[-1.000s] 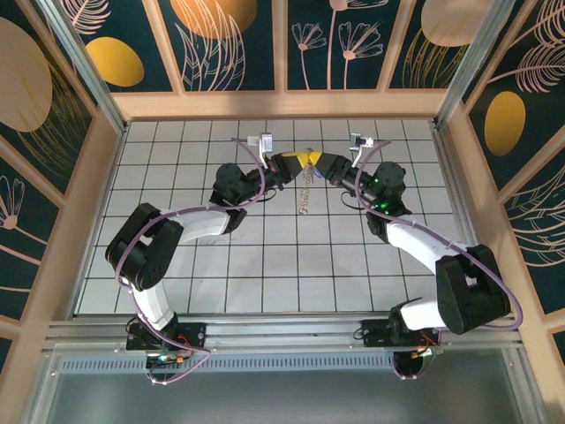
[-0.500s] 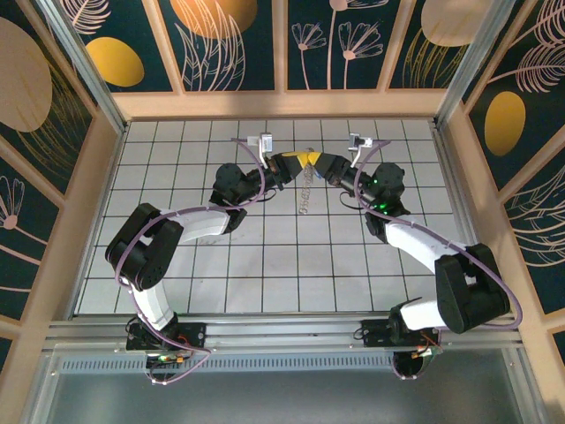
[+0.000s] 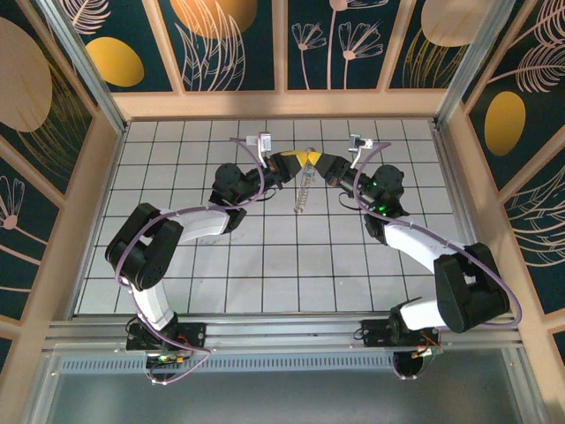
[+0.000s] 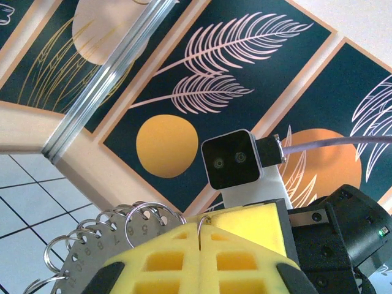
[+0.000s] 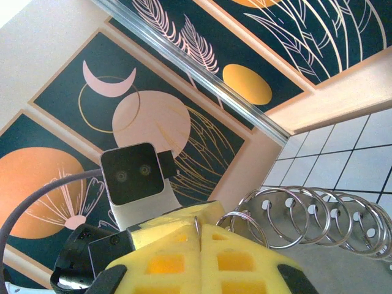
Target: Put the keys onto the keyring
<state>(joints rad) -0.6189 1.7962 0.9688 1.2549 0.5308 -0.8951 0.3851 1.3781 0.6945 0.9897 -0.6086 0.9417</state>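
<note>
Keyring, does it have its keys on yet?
Done: the keyring is picked up. In hand: left gripper and right gripper are both shut on it, each pinching a thin wire loop. Still to do: threading keys on; its small rings look bare.

The left arm (image 3: 199,223) and right arm (image 3: 415,243) share white link shells between bulky black joint housings, a lilac cable (image 4: 343,142) trailing along each. The left gripper (image 3: 302,159) and right gripper (image 3: 318,162) wear yellow pads (image 4: 184,260) moulded with square recesses. Each wrist carries a black two-lens camera (image 4: 236,160) on a white bracket. A green light (image 3: 383,208) glows on the right arm.
</note>
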